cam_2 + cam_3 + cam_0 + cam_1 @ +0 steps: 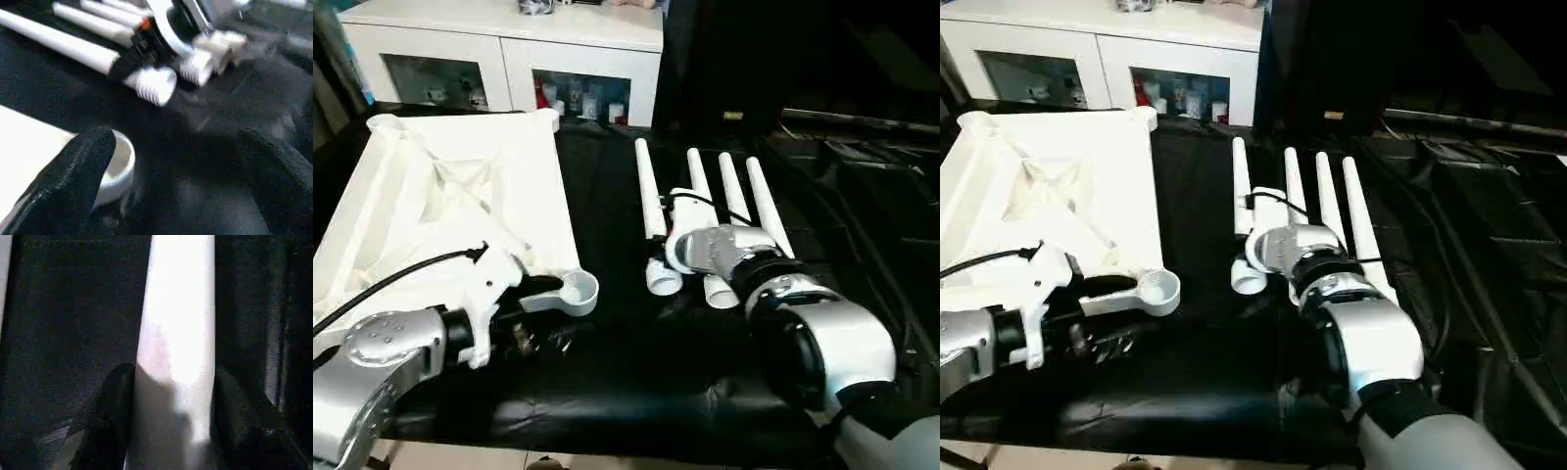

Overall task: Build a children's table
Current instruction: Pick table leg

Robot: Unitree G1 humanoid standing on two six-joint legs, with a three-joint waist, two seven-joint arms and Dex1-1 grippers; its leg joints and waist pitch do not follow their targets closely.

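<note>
A white plastic tabletop [460,196] lies upside down on the left part of a table covered with a black cloth [617,362], its ribbed underside facing up and a round socket at each corner that shows. The nearest corner socket [576,291] points toward the middle of the table. The left claw [166,196] sits at that corner with its two black fingers spread wide apart: one finger [73,171] lies against the socket's rim, the other finger is well off to the side over the cloth, and nothing is clamped between them. To the right of the tabletop, four long white tapered legs [1327,201] lie side by side on the cloth, running away from the robot, their thicker threaded ends nearest to it. The right claw [171,431] is lowered over these legs, and in its wrist view one white leg [178,333] runs straight between the two black fingers [115,401], which stand on either side of it and look pressed against it; whether the grip is firm I cannot tell. The leg rests on the cloth. Behind the table stands a white cabinet [509,49] with glass doors and small things on its shelves. To the right of the legs the black cloth lies in folds.
</note>
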